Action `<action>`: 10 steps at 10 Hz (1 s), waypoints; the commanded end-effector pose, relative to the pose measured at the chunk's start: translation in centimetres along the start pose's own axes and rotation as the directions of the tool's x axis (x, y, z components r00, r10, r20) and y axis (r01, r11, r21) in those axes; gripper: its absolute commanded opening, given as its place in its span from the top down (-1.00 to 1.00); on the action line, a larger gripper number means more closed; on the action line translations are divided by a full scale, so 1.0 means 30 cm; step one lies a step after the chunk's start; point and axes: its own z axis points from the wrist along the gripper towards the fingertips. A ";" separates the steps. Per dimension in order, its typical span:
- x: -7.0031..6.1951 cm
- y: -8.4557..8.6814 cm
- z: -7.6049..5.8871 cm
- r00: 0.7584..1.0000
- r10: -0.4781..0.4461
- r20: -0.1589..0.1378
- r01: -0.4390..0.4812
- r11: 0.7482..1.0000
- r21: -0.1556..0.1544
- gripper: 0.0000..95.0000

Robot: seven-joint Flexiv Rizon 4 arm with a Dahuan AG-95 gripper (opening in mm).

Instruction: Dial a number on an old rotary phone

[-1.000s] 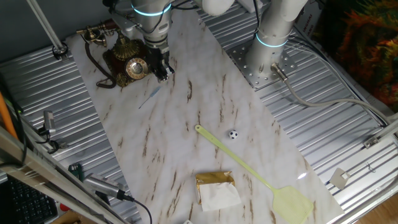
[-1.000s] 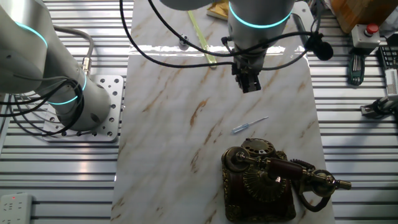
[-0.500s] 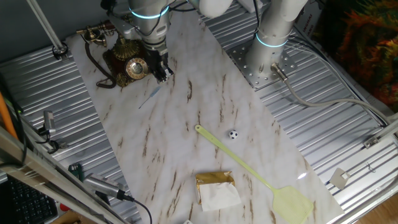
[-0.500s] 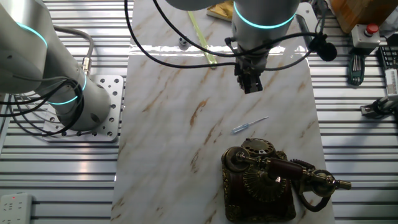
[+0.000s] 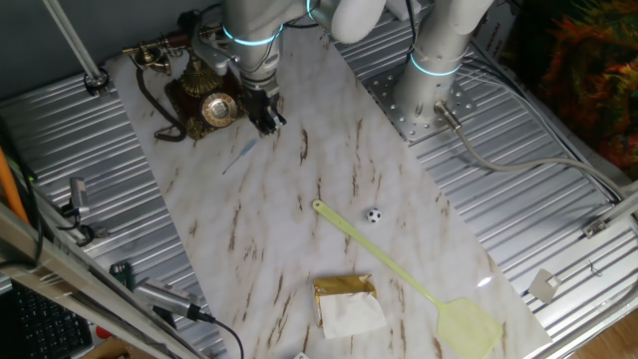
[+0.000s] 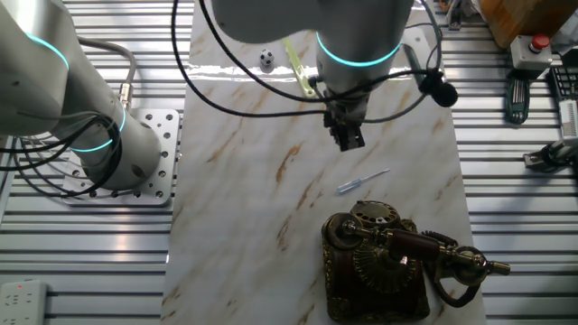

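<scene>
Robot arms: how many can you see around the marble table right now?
2. One white arm reaches over the marble tabletop, its gripper near the dark brown and brass rotary phone. A second white arm stands on the perforated plate beside the table. Others may be out of frame.

- open marble between the gripper (image 6: 349, 137) and the old rotary phone (image 6: 379, 264); only a small screwdriver (image 6: 362, 181) lies there
- flyswatter (image 5: 404, 278) well apart

We are lowering our gripper (image 6: 348, 138) over the marble board, closer to the small screwdriver (image 6: 363, 181). In one fixed view the gripper (image 5: 267, 121) is just beside the rotary phone's dial (image 5: 218, 108).
</scene>
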 end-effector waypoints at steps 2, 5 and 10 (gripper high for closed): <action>0.039 -0.063 0.076 0.999 -0.041 0.022 0.041 0.999 0.022 1.00; 0.053 -0.087 0.091 0.998 -0.060 0.024 0.059 0.998 0.033 1.00; 0.033 -0.115 0.123 0.996 -0.080 0.039 0.079 0.996 0.039 1.00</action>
